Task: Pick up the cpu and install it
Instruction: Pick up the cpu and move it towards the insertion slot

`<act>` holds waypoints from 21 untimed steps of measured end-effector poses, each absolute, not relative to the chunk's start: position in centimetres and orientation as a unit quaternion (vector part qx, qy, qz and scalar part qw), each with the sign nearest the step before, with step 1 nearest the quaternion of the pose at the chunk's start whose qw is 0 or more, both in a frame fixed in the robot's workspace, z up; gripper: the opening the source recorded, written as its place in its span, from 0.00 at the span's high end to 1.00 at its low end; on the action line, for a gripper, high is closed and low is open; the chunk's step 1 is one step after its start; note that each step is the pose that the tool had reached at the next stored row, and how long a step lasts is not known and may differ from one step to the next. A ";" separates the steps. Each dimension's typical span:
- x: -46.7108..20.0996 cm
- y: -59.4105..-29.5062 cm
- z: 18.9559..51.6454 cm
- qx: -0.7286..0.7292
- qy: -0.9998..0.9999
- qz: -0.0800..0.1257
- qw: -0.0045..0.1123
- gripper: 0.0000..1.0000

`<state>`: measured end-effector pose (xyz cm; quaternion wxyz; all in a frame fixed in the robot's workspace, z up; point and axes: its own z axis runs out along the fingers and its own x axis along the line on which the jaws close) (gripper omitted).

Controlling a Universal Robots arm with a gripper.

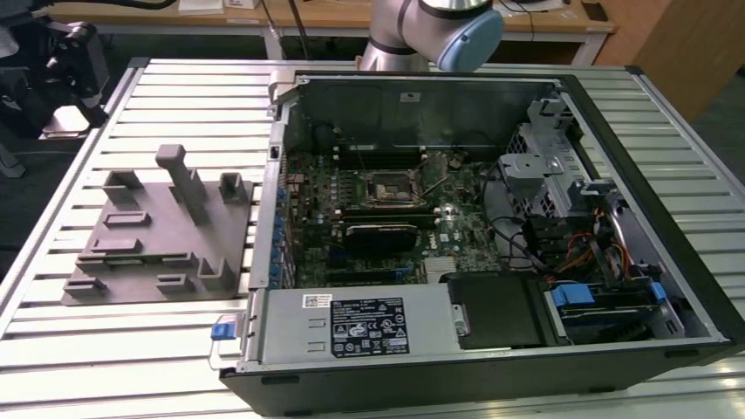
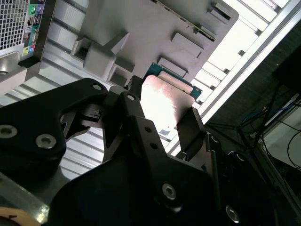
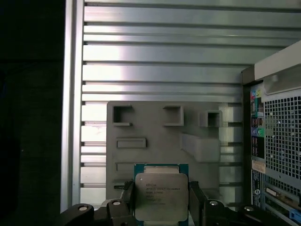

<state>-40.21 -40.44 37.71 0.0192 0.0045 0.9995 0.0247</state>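
As both fingers [image 3: 195,203] press its sides, the cpu [image 3: 161,197] sits between them.

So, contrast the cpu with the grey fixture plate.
The cpu is shiny silver with a green rim; the fixture plate is matte grey. The cpu is clamped in the gripper; the fixture plate lies on the slatted table. The cpu is flat-topped; the fixture plate carries raised blocks. Both are rectangular.

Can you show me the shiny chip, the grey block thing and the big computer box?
cpu [image 3: 161,195]: first wrist view, middle of its silver top.
grey fixture [image 3: 160,141]: first wrist view, a bare flat part.
computer case [image 1: 466,388]: exterior view, its black outer wall.
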 end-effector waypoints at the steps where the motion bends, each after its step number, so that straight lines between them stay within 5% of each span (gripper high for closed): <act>1: -40.0 -40.4 37.7 0.004 1.000 0.025 0.019 0.46; 21: -34.4 -40.4 37.7 0.004 0.999 0.025 0.019 0.46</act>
